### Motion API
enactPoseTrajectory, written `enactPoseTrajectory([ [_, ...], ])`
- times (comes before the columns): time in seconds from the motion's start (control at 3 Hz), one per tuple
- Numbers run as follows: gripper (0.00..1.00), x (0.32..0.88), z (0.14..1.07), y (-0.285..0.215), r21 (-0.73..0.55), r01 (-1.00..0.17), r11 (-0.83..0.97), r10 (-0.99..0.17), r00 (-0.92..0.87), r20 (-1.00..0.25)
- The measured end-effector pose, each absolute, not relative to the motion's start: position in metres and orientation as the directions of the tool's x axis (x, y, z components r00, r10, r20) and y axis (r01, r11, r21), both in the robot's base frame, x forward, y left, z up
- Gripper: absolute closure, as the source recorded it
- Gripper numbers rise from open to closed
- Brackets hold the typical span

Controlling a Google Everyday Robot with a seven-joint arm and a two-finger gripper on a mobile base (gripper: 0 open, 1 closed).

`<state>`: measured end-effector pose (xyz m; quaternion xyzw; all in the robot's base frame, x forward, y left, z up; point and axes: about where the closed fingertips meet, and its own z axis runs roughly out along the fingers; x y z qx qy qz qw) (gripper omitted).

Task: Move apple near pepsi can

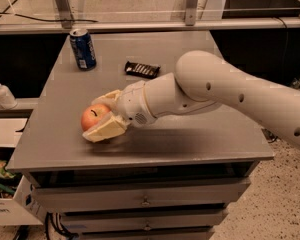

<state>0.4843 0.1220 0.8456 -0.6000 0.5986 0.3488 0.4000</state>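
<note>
The red-orange apple rests on the grey table near its front left. My gripper reaches in from the right, with one cream finger against the apple's far side and the other against its near side, so the jaws are closed on it. The dark blue pepsi can stands upright at the table's back left, well apart from the apple and gripper.
A flat black candy bar wrapper lies between the can and my arm. A soap bottle stands on a lower shelf to the left. Drawers sit under the table's front edge. A metal rail runs behind the table.
</note>
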Motion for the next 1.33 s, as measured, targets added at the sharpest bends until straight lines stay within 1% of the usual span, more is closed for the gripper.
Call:
enactPoseTrajectory([
  [0.33, 0.88, 0.504, 0.868, 0.111, -0.106, -0.992, 0.075, -0.42, 0.065, -0.905],
  [0.67, 1.0, 0.54, 0.904, 0.103, -0.171, -0.978, 0.122, -0.418, 0.106, -0.902],
  [1.0, 1.0, 0.582, 0.949, 0.113, -0.204, -0.962, 0.184, -0.372, 0.124, -0.92],
  [1.33, 1.0, 0.583, 0.949, 0.114, -0.205, -0.962, 0.183, -0.372, 0.125, -0.92],
])
